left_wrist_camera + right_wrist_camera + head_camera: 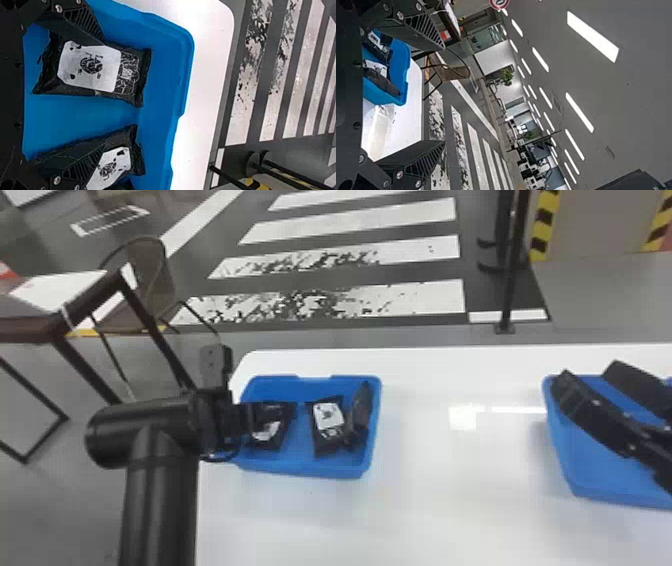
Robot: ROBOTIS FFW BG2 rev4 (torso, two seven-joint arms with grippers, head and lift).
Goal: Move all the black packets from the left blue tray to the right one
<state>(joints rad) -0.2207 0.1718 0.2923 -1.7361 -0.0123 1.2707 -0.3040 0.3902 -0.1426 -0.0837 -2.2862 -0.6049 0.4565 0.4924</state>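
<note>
In the left blue tray (pixel 300 470) lie black packets: a left one (pixel 270 435), a middle one with a white label (pixel 328 427) and one leaning by the right wall (pixel 361 405). My left gripper (pixel 240 419) is over the tray's left side, partly covering the left packet. In the left wrist view my left gripper (pixel 104 93) is open; one finger overlaps a labelled packet (pixel 89 68), the other a second packet (pixel 115 162). My right gripper (pixel 590 376) hangs over the right blue tray (pixel 575 470); in the right wrist view that gripper (pixel 443 95) stands open and empty.
Both trays stand on a white table (pixel 425 490), with a wide stretch of tabletop between them. Beyond its far edge are a chair (pixel 150 275), a dark-framed table at the left and a black post (pixel 510 280).
</note>
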